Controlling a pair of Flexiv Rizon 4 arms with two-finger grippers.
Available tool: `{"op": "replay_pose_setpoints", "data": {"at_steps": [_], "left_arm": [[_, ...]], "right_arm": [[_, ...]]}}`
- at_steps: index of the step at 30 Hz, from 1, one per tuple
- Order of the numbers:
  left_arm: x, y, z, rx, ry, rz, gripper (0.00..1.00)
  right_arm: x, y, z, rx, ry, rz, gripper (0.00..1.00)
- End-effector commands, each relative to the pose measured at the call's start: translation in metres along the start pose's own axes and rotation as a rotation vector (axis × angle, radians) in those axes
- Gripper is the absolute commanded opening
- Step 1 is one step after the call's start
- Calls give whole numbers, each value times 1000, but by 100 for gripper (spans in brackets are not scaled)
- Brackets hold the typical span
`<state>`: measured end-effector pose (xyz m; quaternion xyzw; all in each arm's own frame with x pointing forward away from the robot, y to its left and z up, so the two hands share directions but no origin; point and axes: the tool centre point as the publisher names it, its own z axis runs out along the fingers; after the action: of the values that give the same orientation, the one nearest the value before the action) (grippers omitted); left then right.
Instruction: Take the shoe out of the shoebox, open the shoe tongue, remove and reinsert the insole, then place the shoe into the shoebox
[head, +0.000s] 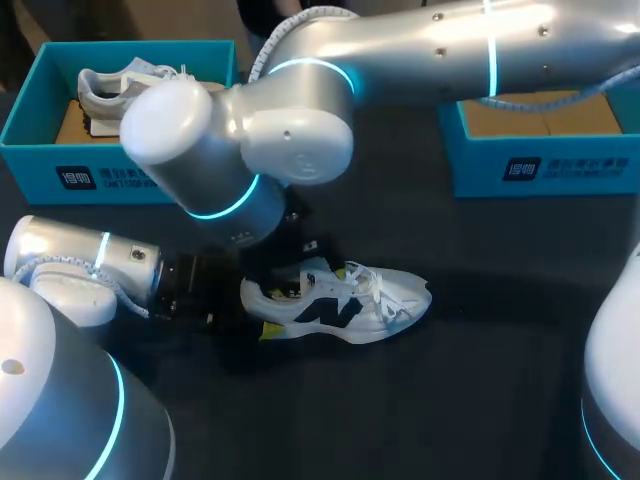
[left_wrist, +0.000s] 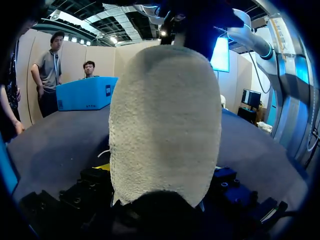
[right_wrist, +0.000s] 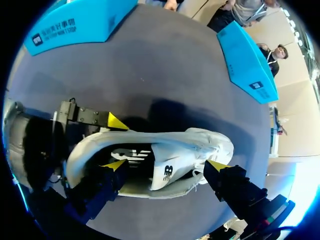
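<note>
Shoe (head: 345, 308) stands upright on the table (head: 480, 390), between and nearer than the left shoebox (head: 40, 165) and the right shoebox (head: 480, 165), toe towards the right. Left gripper (head: 262, 310) clamps the heel from both sides. Right gripper (right_wrist: 165, 166) is spread wide over the shoe, one finger at the collar opening, the other above the laces

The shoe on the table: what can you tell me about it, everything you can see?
The shoe is a white sneaker with a dark side logo, white laces and a rough, pale heel. It stands upright on its sole on the dark table, toe towards the right arm's side. The left end effector clasps the heel from both sides. The right end effector hangs open over it, one finger near the collar and one near the laces; whether they touch is unclear.
</note>
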<state>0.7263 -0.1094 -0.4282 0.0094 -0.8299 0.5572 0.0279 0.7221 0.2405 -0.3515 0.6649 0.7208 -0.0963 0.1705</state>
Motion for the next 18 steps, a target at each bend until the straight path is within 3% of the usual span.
{"op": "replay_pose_setpoints", "data": {"at_steps": [1,8,11,18], "left_arm": [[-1,3,7,-3,1,-1,0],[-1,3,7,-3,1,-1,0],[-1,3,7,-3,1,-1,0],[-1,3,7,-3,1,-1,0]], "right_arm": [[4,-6,7,4,-71,353,100],[-14,-11,11,24,-101,381,100],[-22,-11,9,23,-110,396,85],[-41,-13,-2,9,-121,435,70]]}}
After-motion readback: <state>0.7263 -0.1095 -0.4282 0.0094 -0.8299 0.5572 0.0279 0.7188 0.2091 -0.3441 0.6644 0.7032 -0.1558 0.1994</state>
